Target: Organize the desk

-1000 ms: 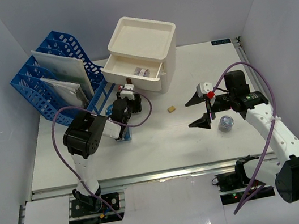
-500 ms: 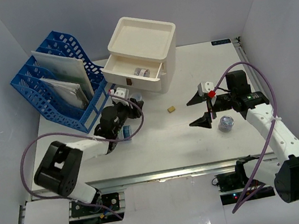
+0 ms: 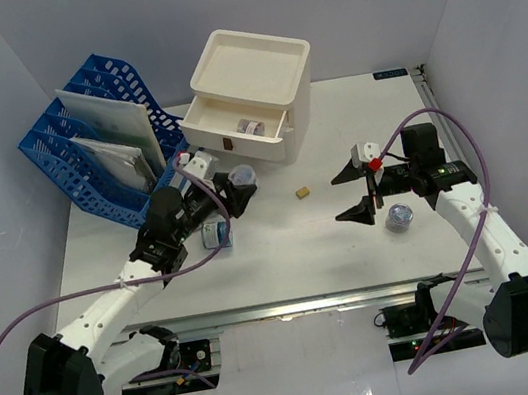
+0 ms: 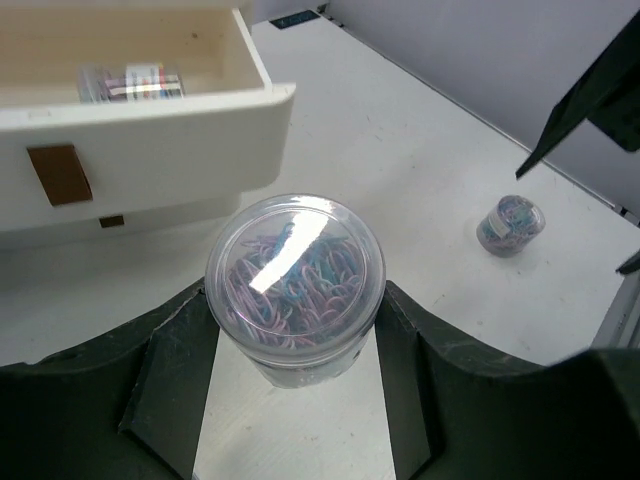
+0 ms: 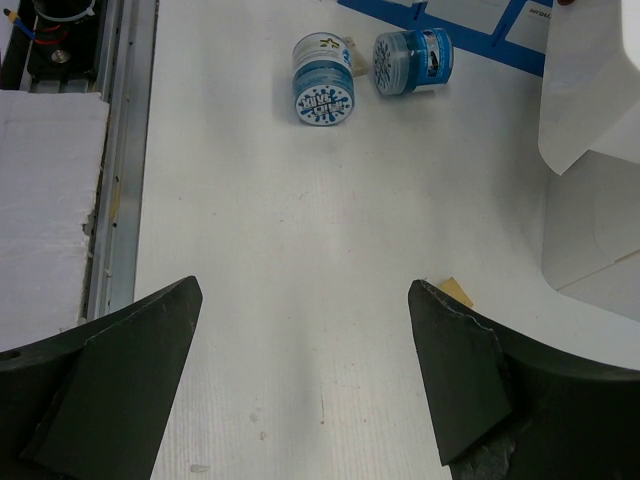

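My left gripper [image 3: 234,184] is shut on a clear jar of coloured paper clips [image 4: 295,275] and holds it above the white desk [image 3: 284,255], just in front of the white drawer box [image 3: 251,88]. The box's top drawer [image 4: 140,95] is open, with a small jar [image 4: 130,80] lying inside. My right gripper [image 3: 355,192] is open and empty over the desk's right half; in its wrist view the fingertips [image 5: 180,300] stand wide apart. A second clip jar [image 3: 398,218] stands to the right of the right gripper, also visible in the left wrist view [image 4: 510,222].
Two blue-labelled tubs [image 5: 324,92] [image 5: 410,60] lie on their sides by the blue file rack [image 3: 103,143], which holds papers at the back left. A small tan block [image 3: 301,192] lies mid-desk. A metal rail [image 3: 283,308] runs along the front edge.
My left arm has stretched out low and to the left, and its gripper has risen with the clip jar. The right arm has not moved.
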